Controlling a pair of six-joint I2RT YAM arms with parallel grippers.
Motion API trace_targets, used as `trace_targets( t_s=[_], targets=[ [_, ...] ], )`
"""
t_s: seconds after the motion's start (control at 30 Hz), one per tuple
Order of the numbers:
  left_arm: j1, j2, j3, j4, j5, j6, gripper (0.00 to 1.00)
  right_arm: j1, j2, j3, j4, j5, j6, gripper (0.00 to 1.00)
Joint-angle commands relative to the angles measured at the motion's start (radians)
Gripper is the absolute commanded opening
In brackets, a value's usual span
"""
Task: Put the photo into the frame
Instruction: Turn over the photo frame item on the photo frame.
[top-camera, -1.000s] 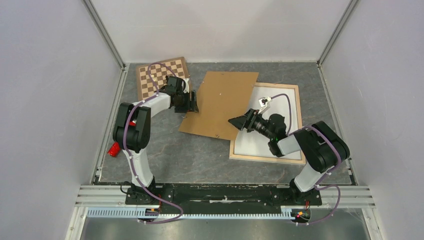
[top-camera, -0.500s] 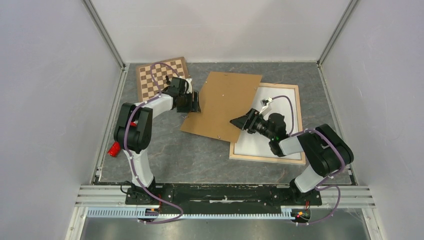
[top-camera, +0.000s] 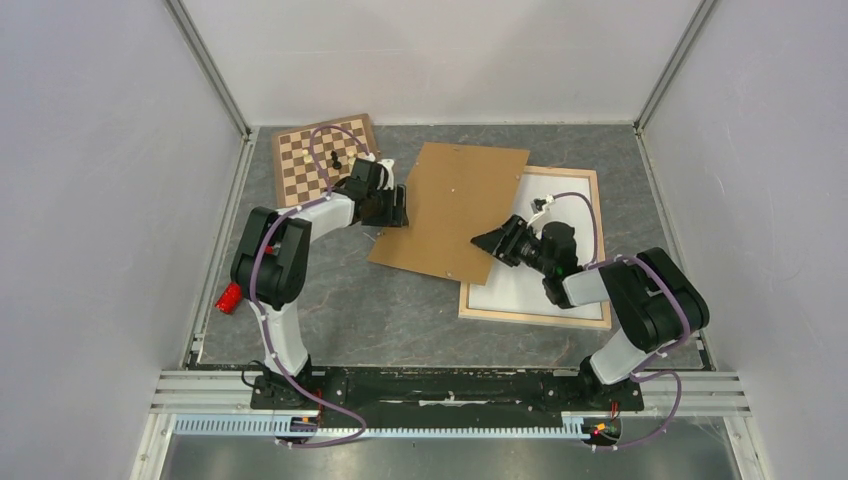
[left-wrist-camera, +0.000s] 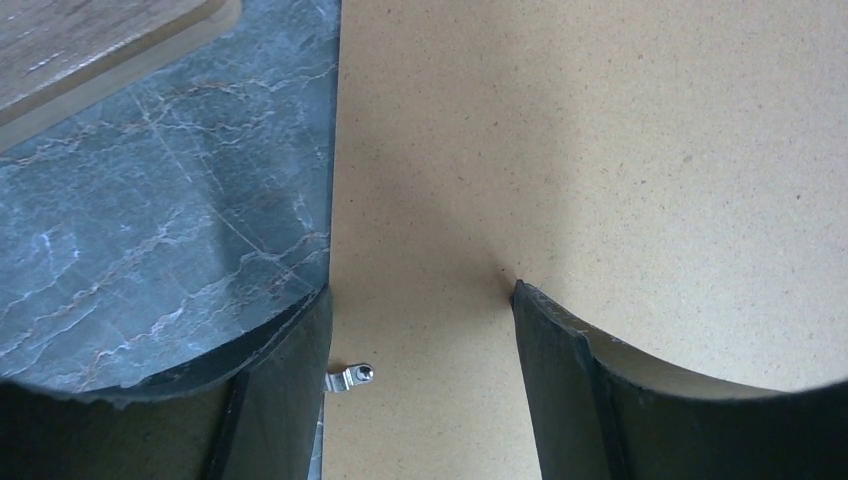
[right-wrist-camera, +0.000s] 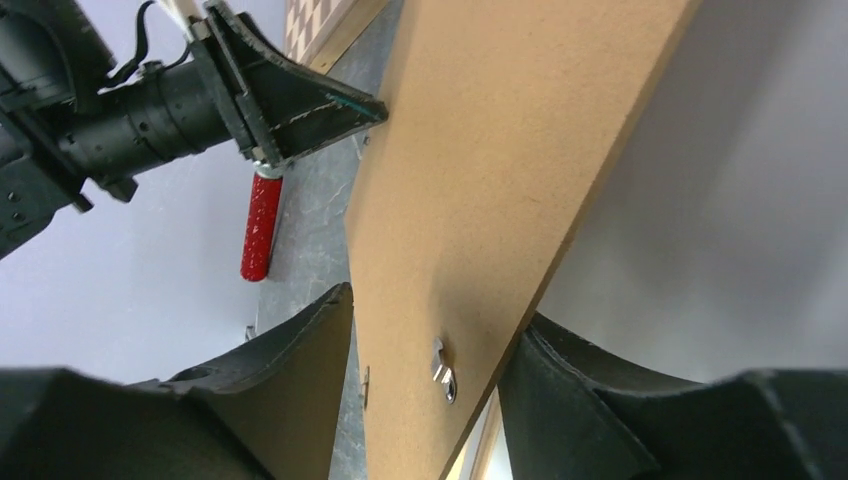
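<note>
frame (top-camera: 530, 318) partly under backing board (top-camera: 450, 205), dark specks (top-camera: 335, 160) on chessboard (top-camera: 300, 165) are chess pieces

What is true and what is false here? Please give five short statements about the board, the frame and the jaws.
1. The brown board overlaps the frame's left side. True.
2. The chessboard lies on the brown board. False: it lies apart, on the table.
3. Part of the brown board is between the right jaws. True.
4. The left jaws are shut tight. False: they stand open.
5. The red object lies inside the frame. False: it lies at the table's left edge.
</note>
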Motion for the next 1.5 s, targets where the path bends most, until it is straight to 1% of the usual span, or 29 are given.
trace_targets(
  t_s=[0.0, 0.33, 0.57, 0.63, 0.67, 0.77, 0.97, 1.1, 1.27, 1.47],
  targets=[
    [-0.101, 0.051, -0.057, -0.129, 0.138, 0.02, 0.7, -0.008, -0.033, 0.062, 0.016, -0.028, -0.034, 0.51],
    [-0.106, 0.024, -0.051, -0.13, 0.141, 0.027, 0.7, -0.073, -0.088, 0.041, -0.016, -0.038, -0.078, 0.27],
    [-0.106, 0.001, -0.042, -0.131, 0.145, 0.038, 0.7, -0.105, -0.118, 0.033, -0.02, -0.068, -0.104, 0.06],
    [-0.107, -0.011, -0.033, -0.132, 0.149, 0.046, 0.72, -0.121, -0.132, 0.025, -0.028, -0.074, -0.113, 0.01],
    [-0.107, -0.019, -0.028, -0.134, 0.152, 0.051, 0.77, -0.129, -0.139, 0.02, -0.028, -0.077, -0.118, 0.0],
    [-0.106, -0.042, -0.006, -0.145, 0.162, 0.07, 0.81, -0.152, -0.159, 0.008, -0.031, -0.093, -0.134, 0.0],
    [-0.103, -0.115, 0.035, -0.183, 0.212, 0.154, 0.83, -0.195, -0.184, -0.002, -0.061, -0.149, -0.184, 0.0],
    [-0.102, -0.166, 0.05, -0.268, 0.273, 0.315, 0.83, -0.232, -0.18, -0.015, -0.085, -0.207, -0.233, 0.0],
    [-0.094, -0.218, 0.018, -0.339, 0.238, 0.496, 0.83, -0.269, -0.186, -0.039, -0.112, -0.268, -0.305, 0.0],
    [-0.078, -0.212, 0.013, -0.368, 0.213, 0.627, 0.83, -0.306, -0.192, -0.057, -0.133, -0.317, -0.359, 0.0]
  ],
)
